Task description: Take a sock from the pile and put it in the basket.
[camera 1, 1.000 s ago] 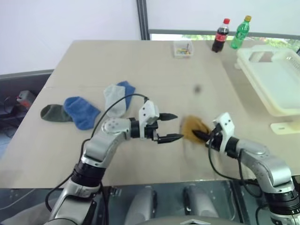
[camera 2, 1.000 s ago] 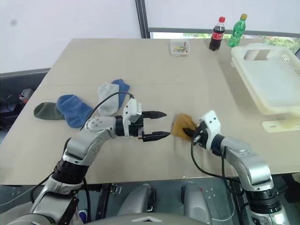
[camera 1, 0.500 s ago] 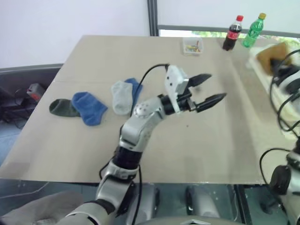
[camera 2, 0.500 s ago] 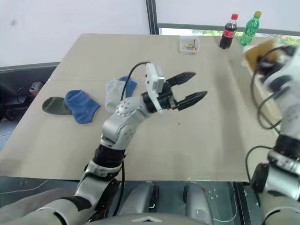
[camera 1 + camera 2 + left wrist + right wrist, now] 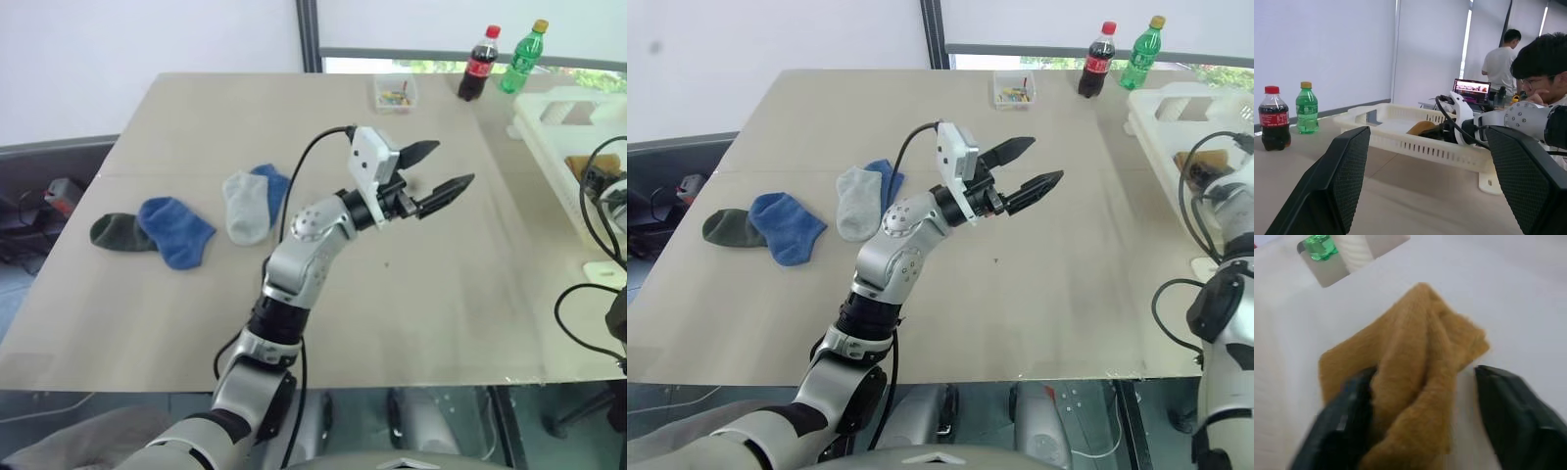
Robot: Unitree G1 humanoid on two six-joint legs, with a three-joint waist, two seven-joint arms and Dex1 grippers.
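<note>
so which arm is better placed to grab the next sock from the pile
Left, probably. The left gripper hangs open over mid-table, nearer the pile; the right gripper is over at the basket with the mustard sock.

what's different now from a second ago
The right gripper carried the mustard sock from the table's middle across into the basket, where its fingers now stand open. The left gripper rose, open. The socks left on the table stayed put.

Beige table (image 5: pixel 441 294), socks (image 5: pixel 186 220), cream basket (image 5: pixel 549 122), two bottles (image 5: pixel 498 61), small clear box (image 5: pixel 395 93)
</note>
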